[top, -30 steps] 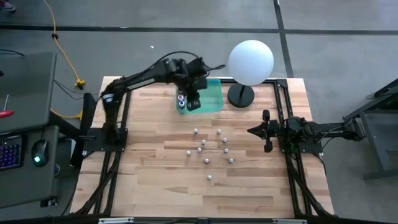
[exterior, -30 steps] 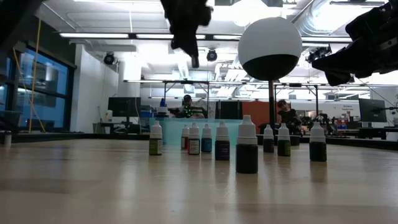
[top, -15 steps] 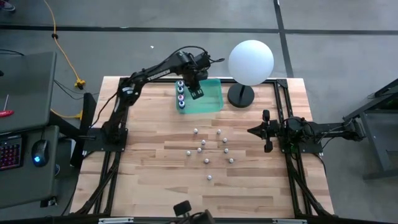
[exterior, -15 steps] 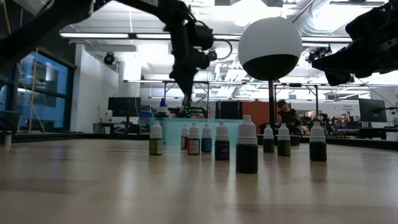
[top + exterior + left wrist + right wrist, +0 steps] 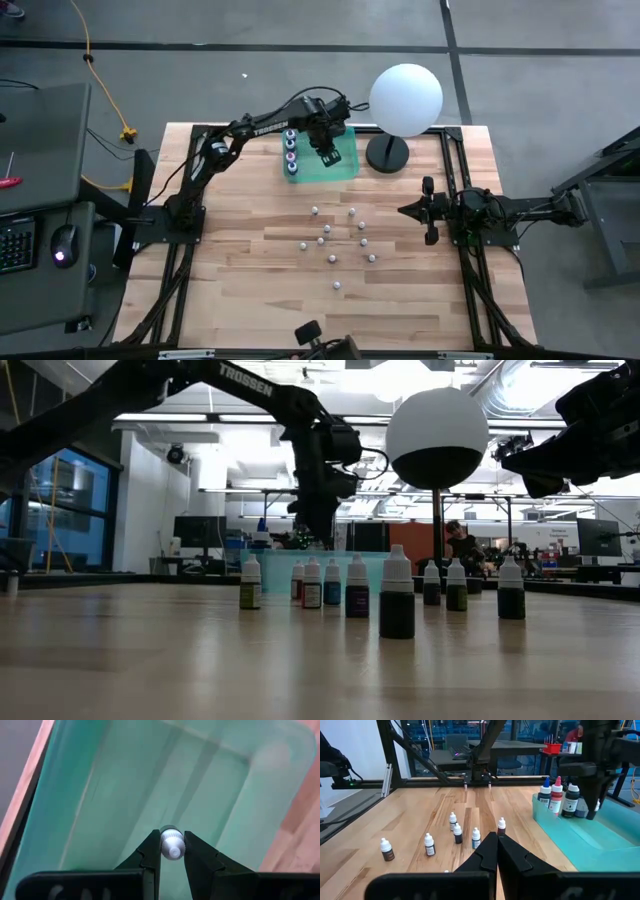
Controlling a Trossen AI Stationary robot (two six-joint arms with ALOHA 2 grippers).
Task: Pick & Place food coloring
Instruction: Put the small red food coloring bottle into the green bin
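Note:
My left gripper (image 5: pixel 172 844) reaches down into the green tray (image 5: pixel 150 780) at the table's far middle, shut on a small white-capped food coloring bottle (image 5: pixel 172 846). The high view shows this gripper (image 5: pixel 327 155) over the tray's middle (image 5: pixel 346 168). Several larger bottles (image 5: pixel 291 150) stand along the tray's left wall. Several small food coloring bottles (image 5: pixel 335 240) stand upright on the wooden table's middle. My right gripper (image 5: pixel 428 210) waits shut at the table's right side, above the wood. My left gripper pinches the bottle's white cap (image 5: pixel 169 840) between its two fingers, one on each side. The fingers come from above, pointing steeply down. The bottle stands upright under them over the tray's floor; whether its base touches the floor is hidden by the cap.
A big white sphere lamp (image 5: pixel 405 98) on a black base (image 5: pixel 387 153) stands just right of the tray. Black frame rails (image 5: pixel 460 180) run along the table's left and right sides. Bare wood lies near the front edge.
My left gripper has come down from high above the tray into it and shifted a little toward the table's right, staying shut on the bottle. The bottle has gone down with it, upright.

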